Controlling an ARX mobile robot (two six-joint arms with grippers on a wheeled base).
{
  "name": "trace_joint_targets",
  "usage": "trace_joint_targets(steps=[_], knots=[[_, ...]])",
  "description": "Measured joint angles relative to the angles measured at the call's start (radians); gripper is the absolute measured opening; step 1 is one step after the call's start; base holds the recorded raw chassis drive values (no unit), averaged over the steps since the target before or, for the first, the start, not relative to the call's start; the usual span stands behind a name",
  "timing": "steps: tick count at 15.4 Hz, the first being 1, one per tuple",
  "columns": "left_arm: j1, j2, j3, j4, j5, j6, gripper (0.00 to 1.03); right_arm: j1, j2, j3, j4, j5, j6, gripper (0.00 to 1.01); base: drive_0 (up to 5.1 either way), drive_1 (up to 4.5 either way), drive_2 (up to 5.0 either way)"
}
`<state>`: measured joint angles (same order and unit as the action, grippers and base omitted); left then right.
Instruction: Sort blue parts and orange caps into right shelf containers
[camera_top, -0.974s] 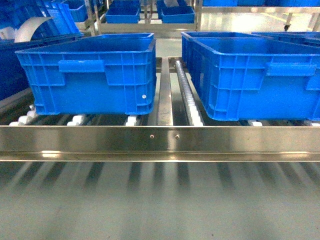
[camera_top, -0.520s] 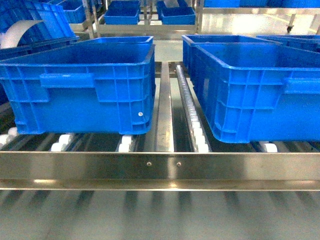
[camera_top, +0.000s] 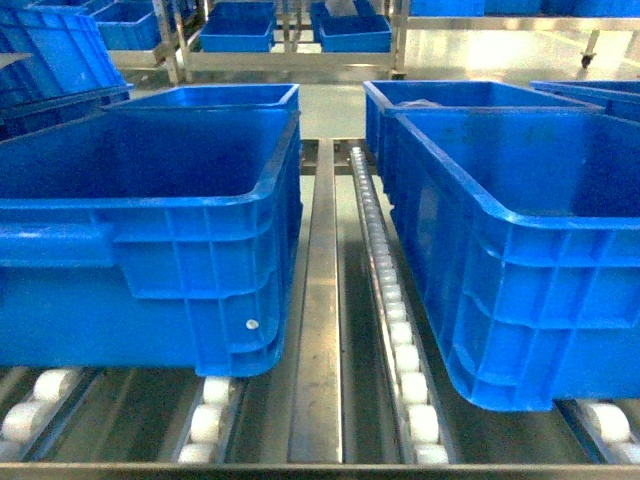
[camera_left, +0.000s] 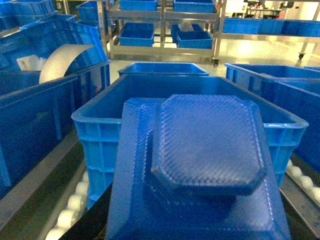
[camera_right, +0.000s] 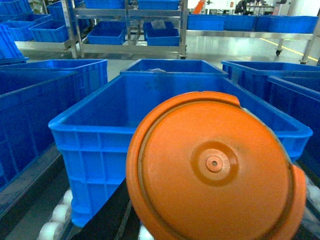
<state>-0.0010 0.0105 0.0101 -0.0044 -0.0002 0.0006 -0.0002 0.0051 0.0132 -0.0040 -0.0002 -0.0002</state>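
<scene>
A blue part (camera_left: 205, 150), a flat textured piece with an octagonal raised top, fills the left wrist view. My left gripper (camera_left: 197, 222) is shut on it, its fingers hidden beneath. An orange cap (camera_right: 215, 167), round with a small centre boss, fills the right wrist view, with my right gripper (camera_right: 215, 225) shut on it. Each held piece hangs just short of a large blue container: the left one (camera_left: 97, 117) and the right one (camera_right: 82, 125). The same two containers, left (camera_top: 150, 215) and right (camera_top: 520, 225), stand on the roller shelf in the head view. Neither gripper shows there.
A steel divider (camera_top: 318, 320) and a track of white rollers (camera_top: 395, 320) run between the two bins. More blue bins stand behind both (camera_top: 215, 97) and on racks (camera_top: 350, 35) across the aisle. A white roll (camera_left: 62, 62) sits in a bin at far left.
The head view has closed in on the shelf. Both bins now loom larger and lower, their insides show, and the steel front rail has slid to the bottom edge.
</scene>
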Motion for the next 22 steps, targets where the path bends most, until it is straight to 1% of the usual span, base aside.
trace_joint_targets(steps=[2, 22], knots=[[0.0, 0.0, 0.0, -0.001, 0.0, 0.0, 0.43, 0.0, 0.0, 0.0, -0.001, 0.0, 0.0, 0.44, 0.1, 4.32, -4.1], [0.0, 0.0, 0.0, -0.003, 0.0, 0.0, 0.43, 0.0, 0.0, 0.0, -0.002, 0.0, 0.0, 0.44, 0.0, 0.0, 0.0]])
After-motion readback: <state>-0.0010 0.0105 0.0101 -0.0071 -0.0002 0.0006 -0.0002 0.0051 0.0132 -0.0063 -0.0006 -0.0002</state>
